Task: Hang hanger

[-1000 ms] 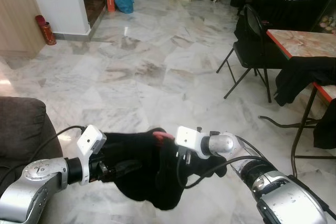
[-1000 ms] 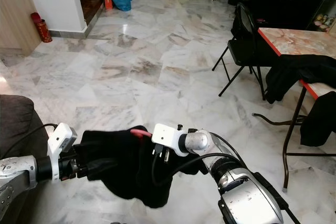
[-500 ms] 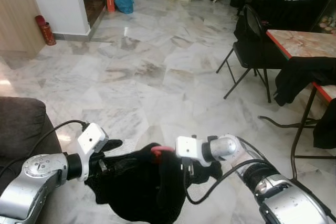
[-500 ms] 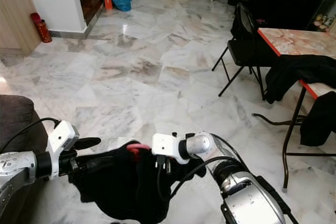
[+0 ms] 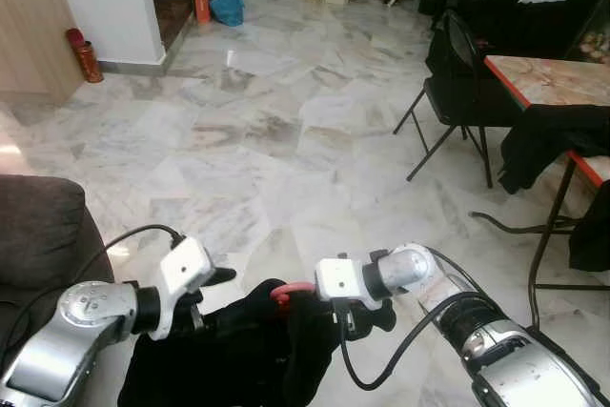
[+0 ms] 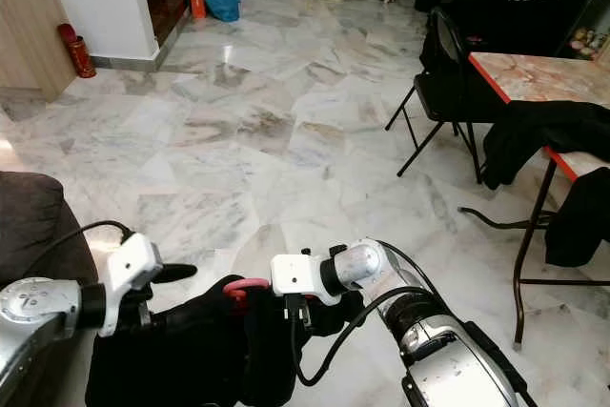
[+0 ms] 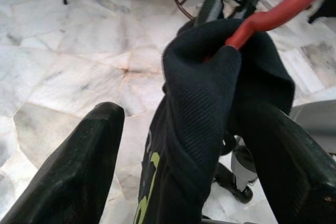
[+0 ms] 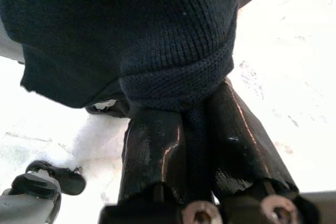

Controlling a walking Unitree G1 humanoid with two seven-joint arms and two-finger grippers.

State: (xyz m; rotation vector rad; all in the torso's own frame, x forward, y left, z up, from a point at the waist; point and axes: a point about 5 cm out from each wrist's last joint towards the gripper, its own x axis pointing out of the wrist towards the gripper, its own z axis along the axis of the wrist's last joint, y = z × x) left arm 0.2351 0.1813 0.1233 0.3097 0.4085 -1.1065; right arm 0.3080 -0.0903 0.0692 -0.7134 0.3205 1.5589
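A black knit garment (image 5: 238,359) hangs on a red hanger (image 5: 286,291) low in front of me, between my two arms. My right gripper (image 8: 189,108) is shut on a fold of the garment, its fingers pinching the cloth just beside the hanger's red neck (image 7: 273,14). My left gripper (image 7: 178,114) is open, its two fingers (image 7: 89,156) spread wide on either side of the hanging cloth. One left fingertip (image 5: 221,275) pokes out above the garment. Most of the hanger is hidden inside the cloth.
A brown sofa arm (image 5: 38,226) is at my left. To the right stand a black folding chair (image 5: 457,73) and a red-edged table (image 5: 543,78) with dark clothes (image 5: 553,140) draped over it. Open marble floor (image 5: 286,121) stretches ahead.
The garment and hanger have sunk lower. My left gripper has drawn closer to the right one and a finger has come out of the cloth. The right gripper keeps its hold.
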